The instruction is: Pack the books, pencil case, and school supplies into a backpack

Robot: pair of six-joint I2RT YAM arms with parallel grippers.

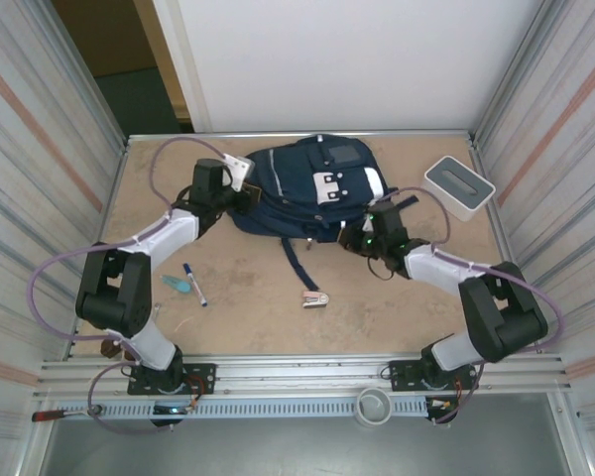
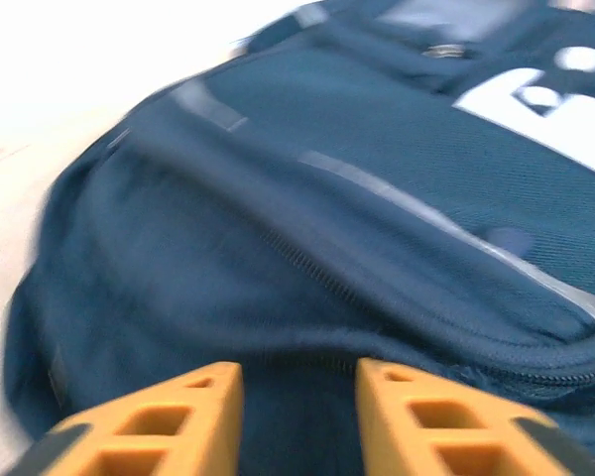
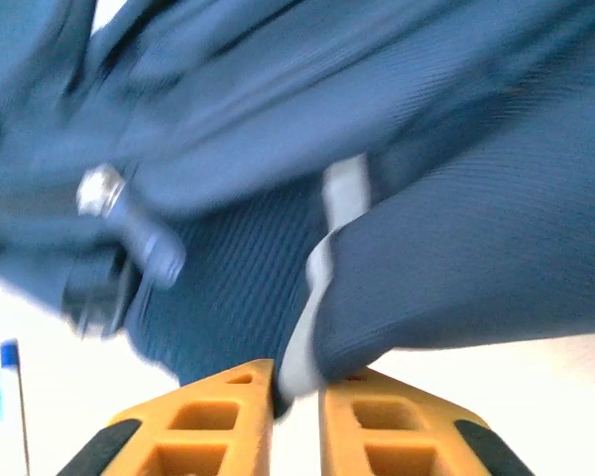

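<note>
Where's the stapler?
In the top view the stapler lies in the middle of the table, in front of the backpack, with the pen to its left.

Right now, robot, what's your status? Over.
Left pincer open, close to backpack. Right pincer pinching backpack fabric. Pen and stapler lie out on the table. Over.
</note>
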